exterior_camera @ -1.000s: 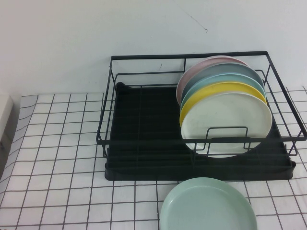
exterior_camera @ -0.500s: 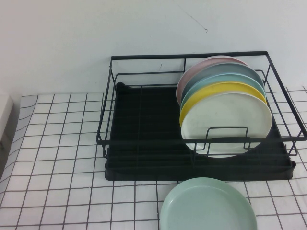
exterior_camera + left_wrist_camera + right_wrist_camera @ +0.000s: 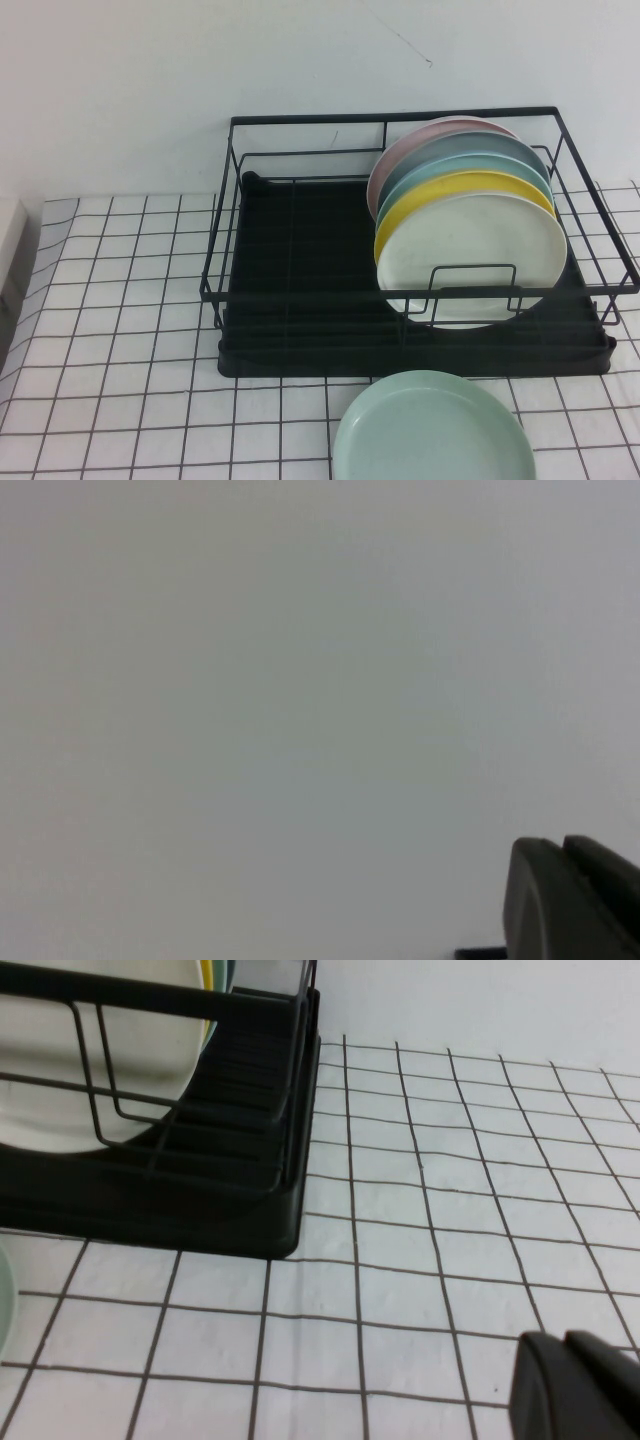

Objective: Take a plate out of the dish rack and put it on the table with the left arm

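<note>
The off-white plate (image 3: 470, 262) stands upright at the front of a row of plates in the right half of the black dish rack (image 3: 300, 330). It also shows in the right wrist view (image 3: 60, 1070), behind the rack's wires (image 3: 130, 1115). Neither arm shows in the high view. My left gripper (image 3: 562, 842) faces a blank pale wall, with its fingers together and nothing between them. My right gripper (image 3: 565, 1338) hovers low over the table (image 3: 450, 1160), to the right of the rack, shut and empty.
Behind the off-white plate stand a yellow (image 3: 450, 190), a teal (image 3: 440, 170), a grey-blue and a pink plate (image 3: 420, 140). A mint-green plate (image 3: 432, 428) lies flat on the table (image 3: 120, 300) in front of the rack. A white wall rises behind.
</note>
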Motion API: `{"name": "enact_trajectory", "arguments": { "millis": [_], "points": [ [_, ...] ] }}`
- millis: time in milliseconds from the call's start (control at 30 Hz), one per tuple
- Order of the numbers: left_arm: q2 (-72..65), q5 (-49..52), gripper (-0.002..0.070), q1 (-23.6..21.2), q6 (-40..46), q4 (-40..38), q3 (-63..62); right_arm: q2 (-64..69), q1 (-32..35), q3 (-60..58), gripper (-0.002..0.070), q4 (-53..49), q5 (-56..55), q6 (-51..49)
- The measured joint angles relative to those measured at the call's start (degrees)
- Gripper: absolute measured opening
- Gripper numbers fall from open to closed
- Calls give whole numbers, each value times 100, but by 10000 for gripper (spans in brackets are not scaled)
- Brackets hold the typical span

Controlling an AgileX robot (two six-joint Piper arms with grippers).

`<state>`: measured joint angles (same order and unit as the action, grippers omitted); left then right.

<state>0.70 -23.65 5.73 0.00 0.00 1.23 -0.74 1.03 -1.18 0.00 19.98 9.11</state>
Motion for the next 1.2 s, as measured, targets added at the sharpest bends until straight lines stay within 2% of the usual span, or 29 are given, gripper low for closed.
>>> {"name": "enact_trajectory", "arguments": {
  "millis": [100,267,367,467,600,933,1033,1200],
  "points": [
    [13,421,-4,0,-463,-410,-16,0,0,0,-4,0,0,0],
    [-194,2890,-4,0,-654,-542,-1049,0,0,0,-4,0,0,0],
    [-770,4032,-4,10,-526,-504,-1941,0,0,0,-4,0,0,0],
    [-1579,5007,-4,10,95,-673,-2741,0,0,0,-4,0,0,0],
    [-2723,5516,-4,10,1530,-1709,-3728,0,0,0,-4,0,0,0],
    [-5723,5553,-4,66,6967,-5879,-5274,0,0,0,-4,0,0,0],
    [-6610,5543,-4,336,7845,-6357,-5720,0,0,0,-4,0,0,0],
    [-8051,5361,-4,1158,8344,-6395,-6502,0,0,0,-4,0,0,0]
  ]
}}
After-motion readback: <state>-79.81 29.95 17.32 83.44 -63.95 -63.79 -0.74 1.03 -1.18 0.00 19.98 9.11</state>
